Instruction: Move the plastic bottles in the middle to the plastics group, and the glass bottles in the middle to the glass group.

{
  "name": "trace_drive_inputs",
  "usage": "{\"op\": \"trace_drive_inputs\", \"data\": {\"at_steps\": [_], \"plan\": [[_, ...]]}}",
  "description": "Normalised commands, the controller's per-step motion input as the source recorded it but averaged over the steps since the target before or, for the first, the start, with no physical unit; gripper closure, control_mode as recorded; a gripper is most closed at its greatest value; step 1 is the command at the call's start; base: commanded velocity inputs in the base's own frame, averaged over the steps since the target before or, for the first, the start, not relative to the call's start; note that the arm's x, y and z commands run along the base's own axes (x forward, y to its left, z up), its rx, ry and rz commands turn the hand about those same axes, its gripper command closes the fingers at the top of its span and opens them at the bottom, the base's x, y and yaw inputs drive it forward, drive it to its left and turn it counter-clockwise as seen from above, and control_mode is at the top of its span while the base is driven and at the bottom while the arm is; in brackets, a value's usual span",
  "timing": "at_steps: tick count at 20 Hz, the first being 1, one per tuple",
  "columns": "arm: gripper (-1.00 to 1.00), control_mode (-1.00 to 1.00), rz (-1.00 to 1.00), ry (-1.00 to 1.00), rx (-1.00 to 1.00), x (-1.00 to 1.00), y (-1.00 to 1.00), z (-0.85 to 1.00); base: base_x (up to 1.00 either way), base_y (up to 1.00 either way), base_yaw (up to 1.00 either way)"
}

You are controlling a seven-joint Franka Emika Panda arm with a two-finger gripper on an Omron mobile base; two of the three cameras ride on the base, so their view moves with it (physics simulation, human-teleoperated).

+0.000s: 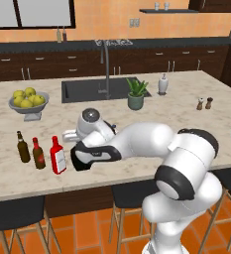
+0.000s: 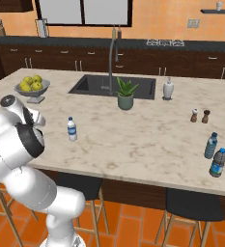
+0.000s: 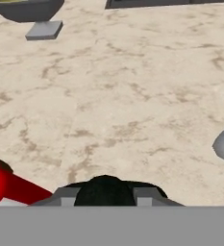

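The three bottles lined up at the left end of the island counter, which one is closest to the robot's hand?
The flat red bottle with the white label, rightmost of the three. The narrow dark-red bottle and the slim brown bottle stand farther left.

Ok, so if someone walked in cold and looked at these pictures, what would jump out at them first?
Probably the white arm folded low over the near counter edge, its claw shut on a squat black bottle beside a flat red bottle. Just left of that stand a slim brown bottle and a small dark-red bottle. A bowl of yellow-green fruit sits behind them.
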Motion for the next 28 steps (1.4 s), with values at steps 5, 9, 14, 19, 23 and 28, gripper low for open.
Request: {"op": "trace_drive_inputs", "data": {"at_steps": [5, 9, 14, 19, 23, 28], "plan": [[1.00, -1.00, 0.01, 0.00, 0.01, 0.00, 0.00, -0.21, 0.00, 0.00, 0.00], [1.00, -1.00, 0.00, 0.00, 0.01, 0.00, 0.01, -0.24, 0.00, 0.00, 0.00], [1.00, -1.00, 0.00, 0.00, 0.01, -0.04, 0.02, -0.23, 0.00, 0.00, 0.00], [-1.00, -1.00, 0.00, 0.00, 0.00, -0.18, -0.03, -0.02, 0.00, 0.00, 0.00], [-1.00, -1.00, 0.00, -0.01, 0.00, -0.12, -0.08, 0.09, 0.00, 0.00, 0.00], [-1.00, -1.00, 0.00, 0.00, 0.02, 0.00, -0.02, 0.23, 0.00, 0.00, 0.00]]}}
